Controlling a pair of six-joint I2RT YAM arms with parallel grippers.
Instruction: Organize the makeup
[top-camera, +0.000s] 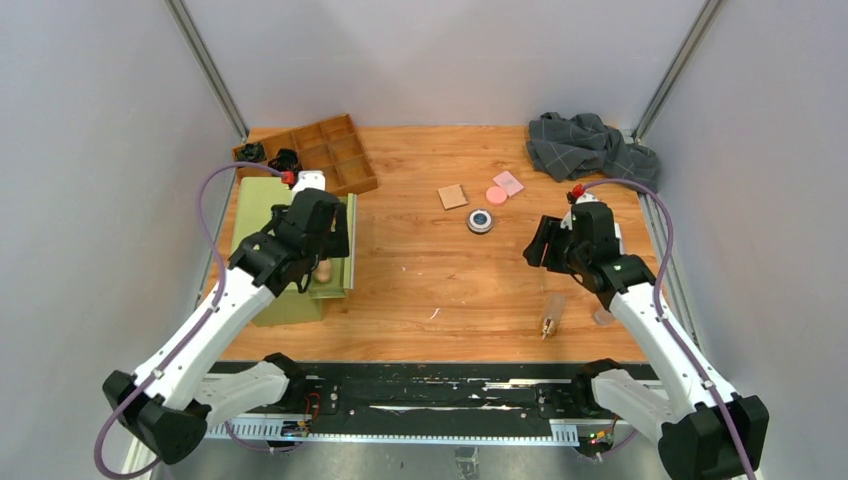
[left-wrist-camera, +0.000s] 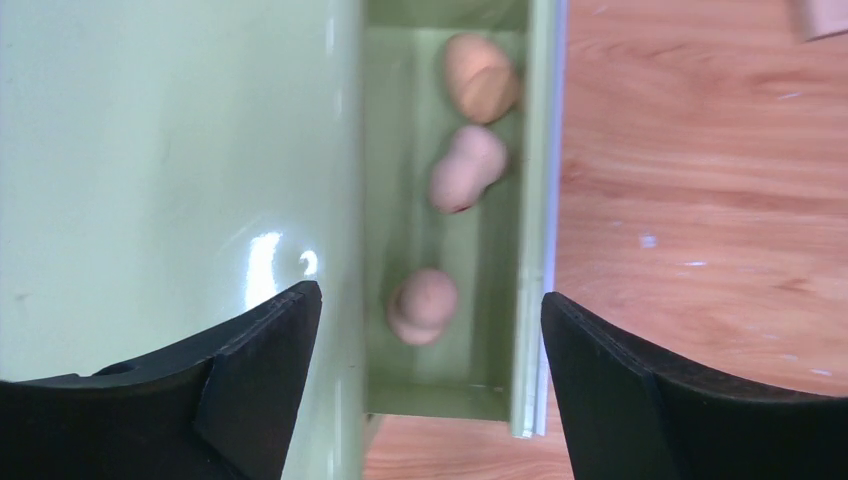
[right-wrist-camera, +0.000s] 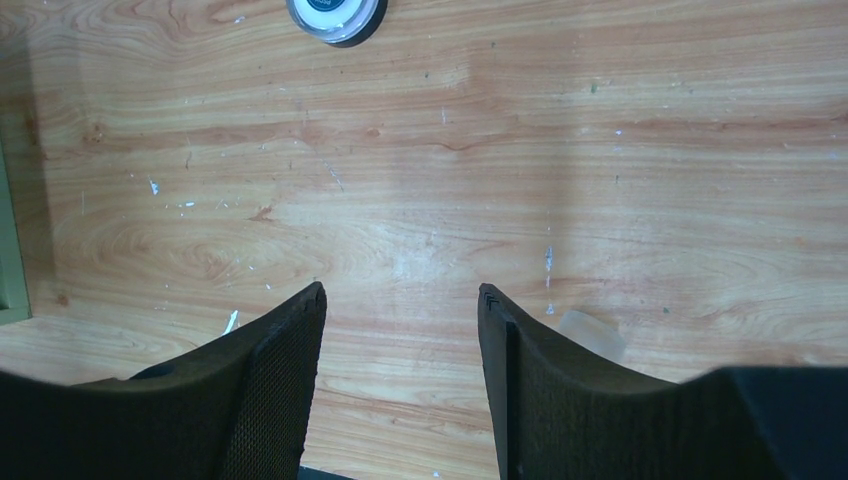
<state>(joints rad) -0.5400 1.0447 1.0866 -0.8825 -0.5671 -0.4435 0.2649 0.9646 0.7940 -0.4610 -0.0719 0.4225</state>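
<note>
My left gripper (top-camera: 322, 262) is open and empty above the pulled-out drawer of a green box (top-camera: 262, 215). In the left wrist view its jaws (left-wrist-camera: 430, 300) stand wide apart over the drawer (left-wrist-camera: 395, 215), where three beige sponges lie: one at the far end (left-wrist-camera: 480, 78), one in the middle (left-wrist-camera: 466, 168), one between my fingertips (left-wrist-camera: 423, 305). My right gripper (top-camera: 537, 246) is open and empty (right-wrist-camera: 400, 295) above bare wood. A tan square pad (top-camera: 453, 196), pink disc (top-camera: 496, 194), pink square pad (top-camera: 508, 183) and round black-silver compact (top-camera: 481, 220) (right-wrist-camera: 335, 15) lie mid-table. A clear tube (top-camera: 552, 312) (right-wrist-camera: 592, 332) lies near the front.
A wooden divided tray (top-camera: 325, 150) stands at the back left with two small dark items (top-camera: 268, 155) in it. A grey checked cloth (top-camera: 590, 145) is heaped at the back right. A small clear item (top-camera: 603, 316) lies beside my right arm.
</note>
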